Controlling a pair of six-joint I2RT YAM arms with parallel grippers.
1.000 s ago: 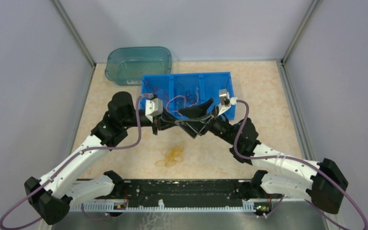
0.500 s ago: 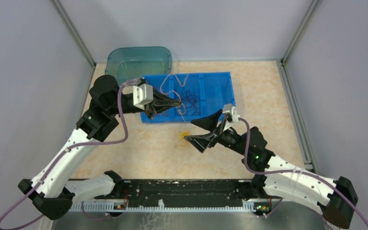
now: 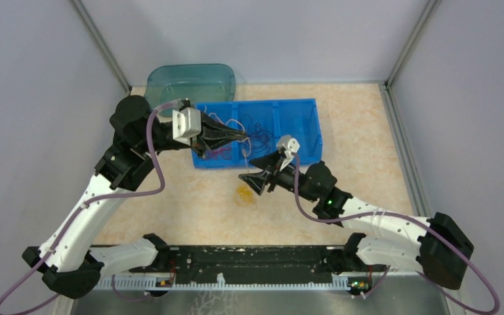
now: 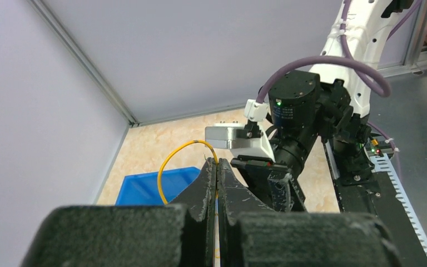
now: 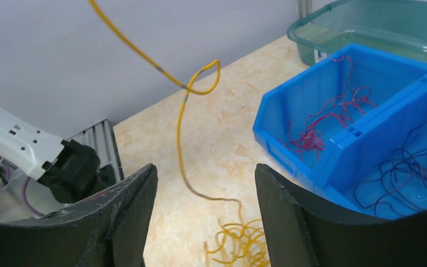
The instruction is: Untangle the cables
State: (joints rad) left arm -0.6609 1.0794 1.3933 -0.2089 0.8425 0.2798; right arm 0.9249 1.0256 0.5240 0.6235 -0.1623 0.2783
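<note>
Starting nearest the arm bases: a small curly yellow clump [image 3: 244, 193] lying on the beige table [image 3: 184, 197], just in front of the blue bin [image 3: 302, 103]. Just beside the clump in the overhead view, the right gripper [image 3: 246, 169], fingers spread wide and gripping nothing (in its own wrist view, the two dark pads well apart at either side of the frame).

Seen through that gap: one yellow cable [image 5: 184, 111] rising off the clump, kinked into a small loop partway up, then slanting away past the top edge, touching neither finger.

Farther back, the left gripper [image 3: 239, 136], raised over the bin's left and middle compartments, fingers pressed together and pinching the yellow cable. From its wrist camera, the strand arcing out of the closed tips and curving down toward the bin.

Inside the bin, loose red cables [image 5: 317, 130] in the left end compartment and dark purple cables [image 5: 406, 172] in the middle one, separated by a divider wall.

Farthest of all, a translucent teal tub [image 3: 190, 82] at the back left of the table, close behind the bin's left end.
</note>
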